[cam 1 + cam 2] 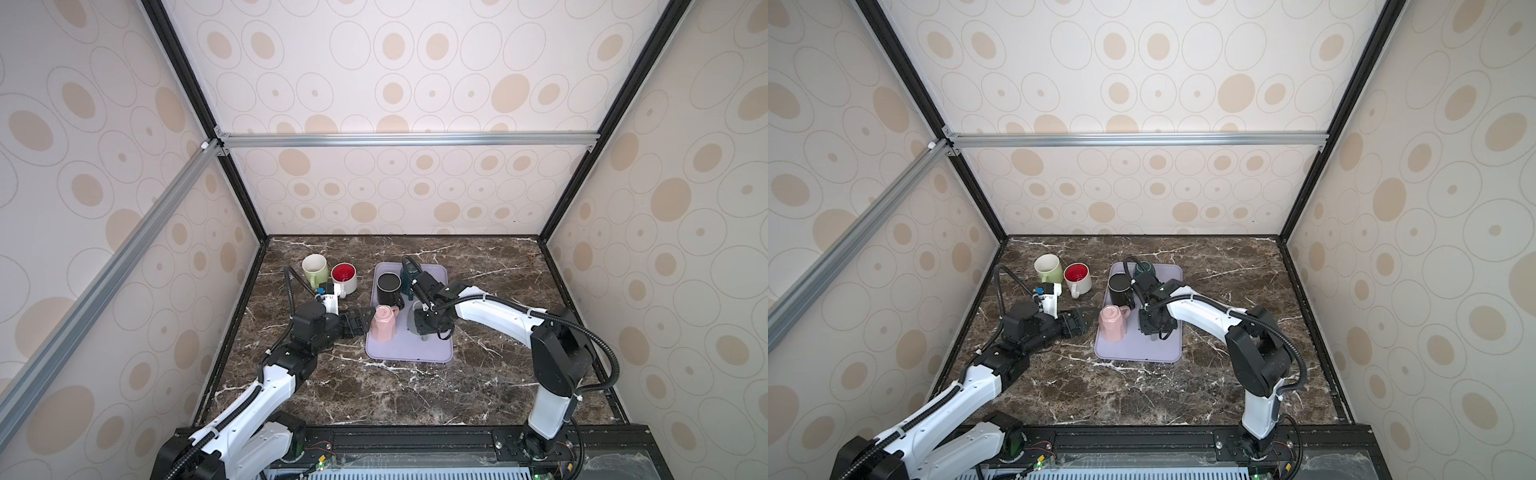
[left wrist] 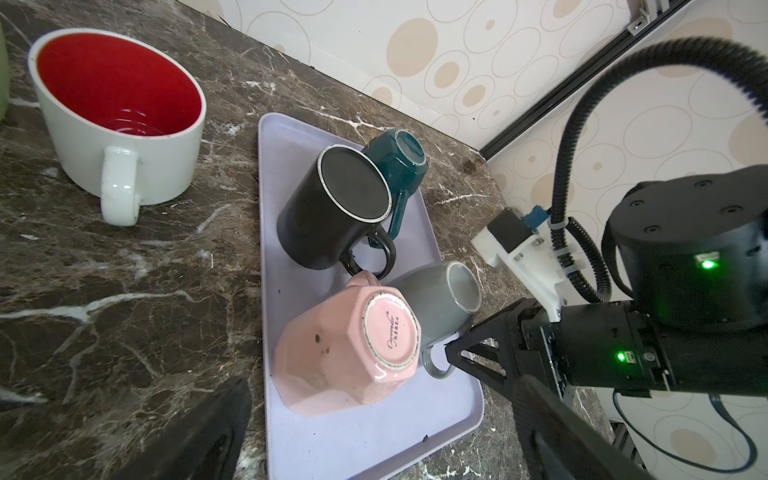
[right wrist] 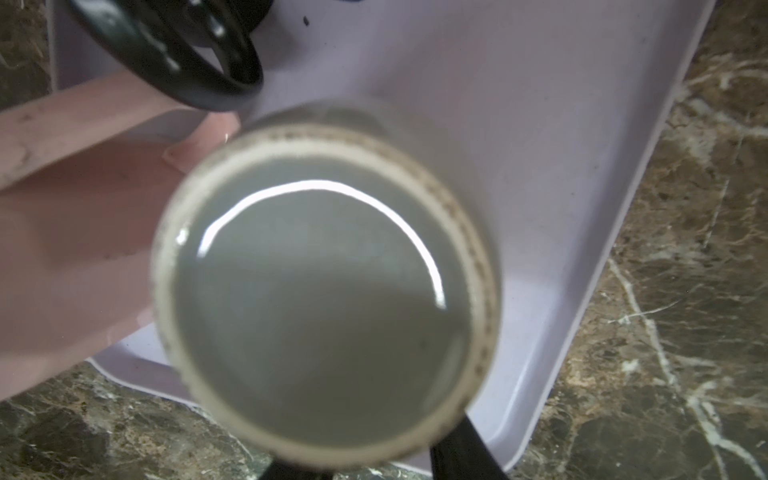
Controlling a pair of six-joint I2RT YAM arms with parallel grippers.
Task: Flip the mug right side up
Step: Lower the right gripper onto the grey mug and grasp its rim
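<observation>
Evidently chosen for turning, the grey mug stands base-up by the tray's right edge. The right claw reaches over its handle side, grip undeterminable. The left claw hangs wide beside the pink mug.

The grey mug is sitting upside down (pale foot ring facing up) on the lilac tray, just beside the pink mug.

Glossy glazed mug, matt plastic tray
</observation>
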